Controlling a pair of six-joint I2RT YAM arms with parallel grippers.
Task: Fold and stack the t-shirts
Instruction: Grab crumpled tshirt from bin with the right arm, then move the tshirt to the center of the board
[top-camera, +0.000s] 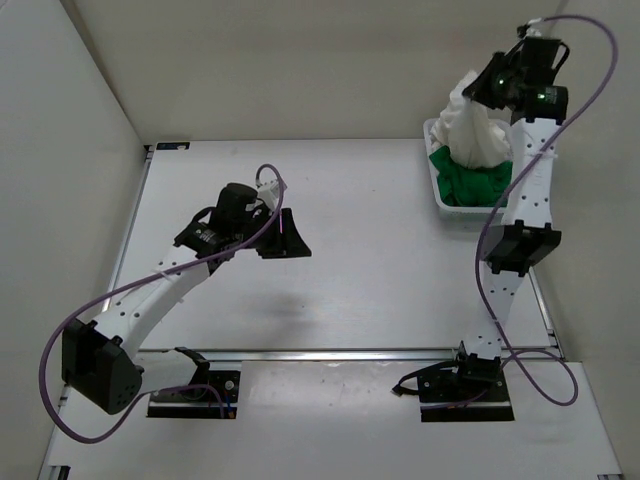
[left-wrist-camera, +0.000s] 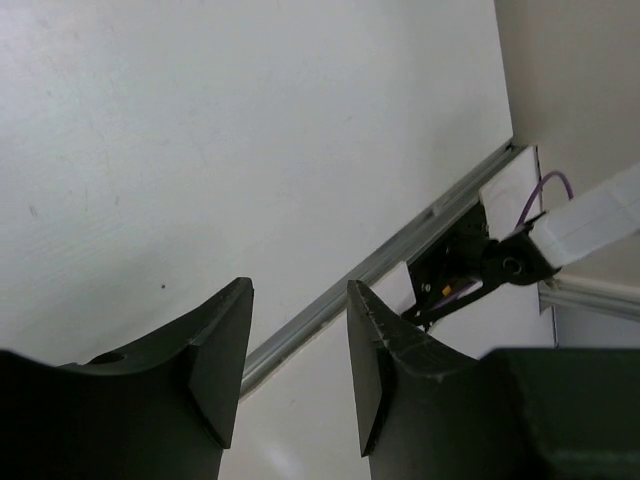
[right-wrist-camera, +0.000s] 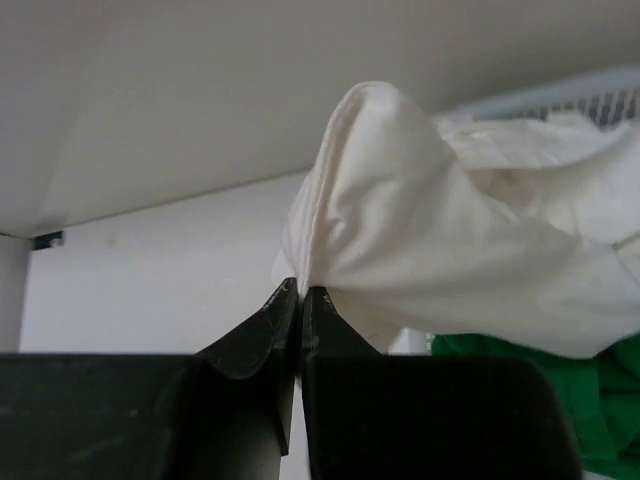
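A cream-white t-shirt (top-camera: 477, 128) hangs up out of the white basket (top-camera: 436, 188) at the back right, with a bright green t-shirt (top-camera: 472, 181) bunched below it. My right gripper (top-camera: 487, 82) is shut on the cream-white t-shirt (right-wrist-camera: 440, 235), pinching a fold at the very tips of the right gripper (right-wrist-camera: 300, 292); the green t-shirt (right-wrist-camera: 610, 400) shows under it. My left gripper (top-camera: 283, 240) hovers over the middle of the table, far left of the basket. Its jaws are open with nothing between them, as the left gripper (left-wrist-camera: 298, 300) shows over bare table.
A metal rail (top-camera: 340, 353) crosses the table near the arm bases. White walls (top-camera: 90, 90) enclose the left and back. The right arm's base (left-wrist-camera: 470, 265) appears in the left wrist view beyond the rail (left-wrist-camera: 400, 250).
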